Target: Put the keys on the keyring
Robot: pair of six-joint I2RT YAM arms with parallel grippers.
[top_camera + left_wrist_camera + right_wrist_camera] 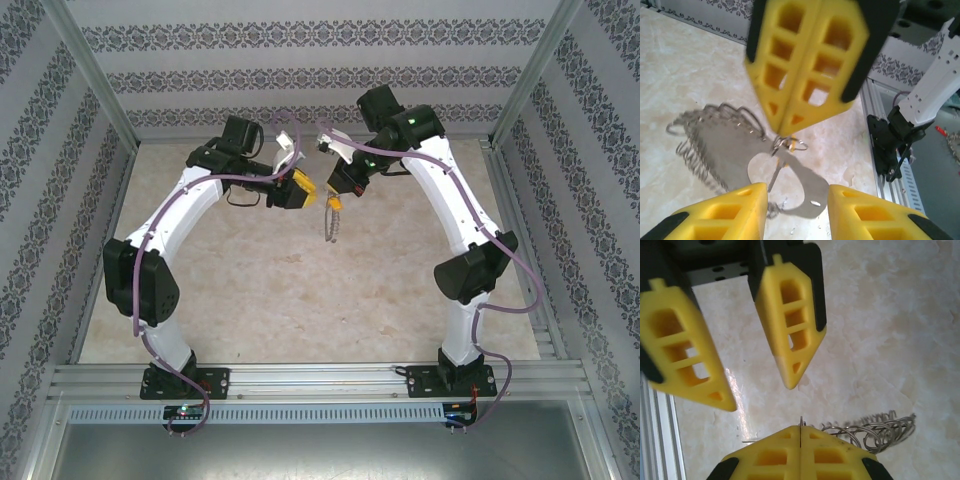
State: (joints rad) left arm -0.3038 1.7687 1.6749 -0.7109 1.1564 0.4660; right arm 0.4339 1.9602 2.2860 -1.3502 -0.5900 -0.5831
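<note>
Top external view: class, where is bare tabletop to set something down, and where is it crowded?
Free: the wide bare table framed by the left arm, the right arm and the near rail. Narrow strips lie outside each arm. Crowded: far centre, where the left gripper and right gripper meet at the hanging keyring.

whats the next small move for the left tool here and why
Probably ease the left tool forward and close it on the keyring just under the right tool. The right tool is shut on the ring's top, so it dangles loose; the left tool stands open, facing it, gripping nothing.
</note>
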